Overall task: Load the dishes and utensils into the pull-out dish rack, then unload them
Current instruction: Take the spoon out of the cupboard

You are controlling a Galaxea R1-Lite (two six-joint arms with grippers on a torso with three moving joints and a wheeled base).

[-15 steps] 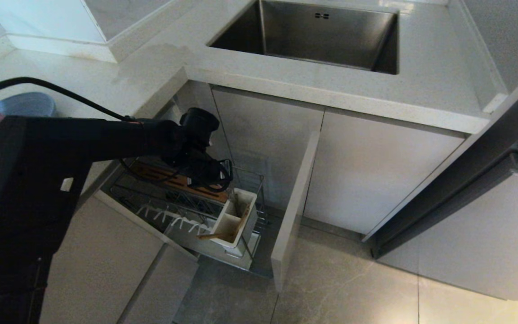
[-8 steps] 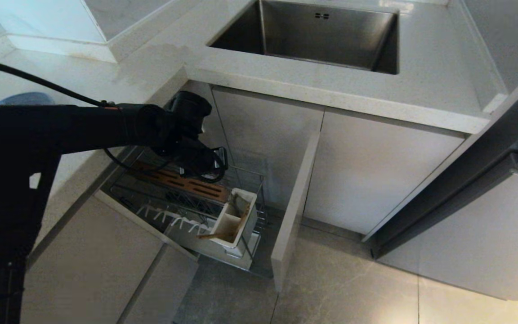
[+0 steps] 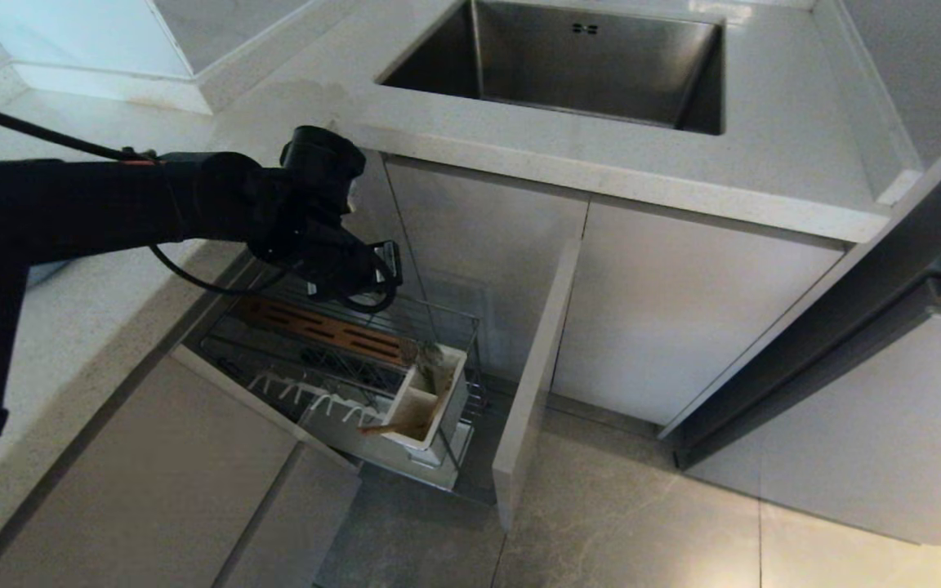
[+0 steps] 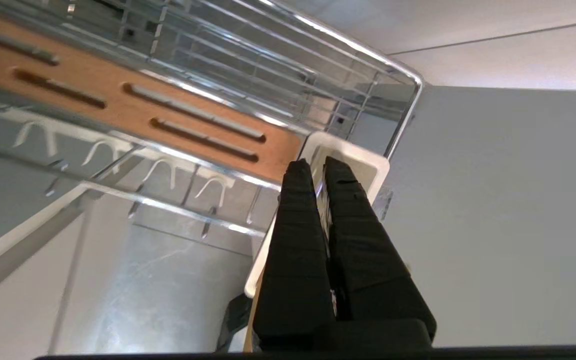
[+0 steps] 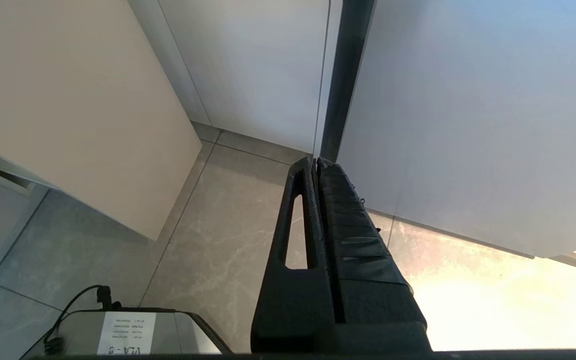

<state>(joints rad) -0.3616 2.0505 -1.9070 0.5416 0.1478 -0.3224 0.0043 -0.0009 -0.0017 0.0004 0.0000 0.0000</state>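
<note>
Here, low and left of centre in the head view, the pull-out dish rack (image 3: 332, 359) stands drawn out of the cabinet. Its brown slotted wooden strip (image 3: 327, 328) and white prongs (image 3: 307, 400) carry nothing. At the rack's right end sits the white utensil box (image 3: 425, 400); the chopsticks (image 3: 405, 420) lie slanted in its nearer compartment, and something greyish, too dim to name, stands in the farther one. Along the top of the frame the steel sink (image 3: 568, 65) is sunk in the counter.

In my right wrist view, lower left, a white label (image 5: 125, 332) on a grey unit has print I cannot read.

My left gripper (image 3: 385, 265) hangs above the rack's far edge, arm stretched in from the left, fingers (image 4: 298, 220) pressed together on something thin. My right gripper (image 5: 316, 162) is parked low over the floor tiles, closed and empty.
</note>
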